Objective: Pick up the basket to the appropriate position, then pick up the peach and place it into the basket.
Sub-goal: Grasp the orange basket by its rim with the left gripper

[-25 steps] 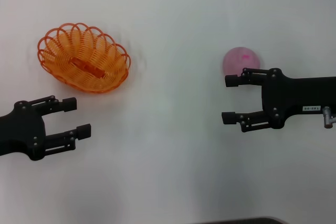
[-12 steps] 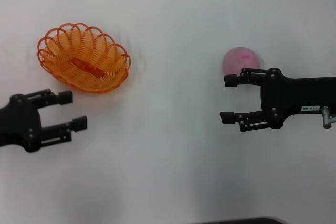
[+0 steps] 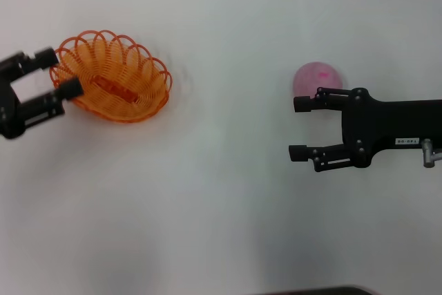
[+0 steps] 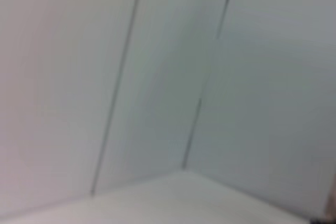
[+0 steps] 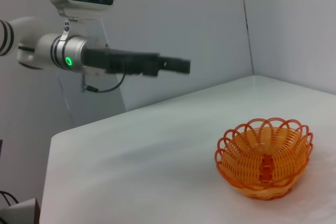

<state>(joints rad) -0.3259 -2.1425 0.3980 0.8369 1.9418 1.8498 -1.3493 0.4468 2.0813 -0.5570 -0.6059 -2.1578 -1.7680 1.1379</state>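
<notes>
The orange wire basket (image 3: 114, 77) stands on the white table at the far left; it also shows in the right wrist view (image 5: 265, 158). My left gripper (image 3: 59, 72) is open and overlaps the basket's left rim in the head view. The right wrist view shows this left gripper (image 5: 176, 65) held well above the table, apart from the basket. The pale pink peach (image 3: 316, 77) lies at the right. My right gripper (image 3: 299, 128) is open and empty just in front of the peach, its far finger overlapping the peach's near edge. The left wrist view shows neither object.
The white table (image 3: 221, 205) carries only the basket and the peach. Pale walls stand behind it (image 4: 236, 77). A dark edge shows at the table's front (image 3: 324, 290).
My left gripper has moved away from me and to the left, from in front of the basket up to its left rim, staying open. The right gripper has barely moved.
</notes>
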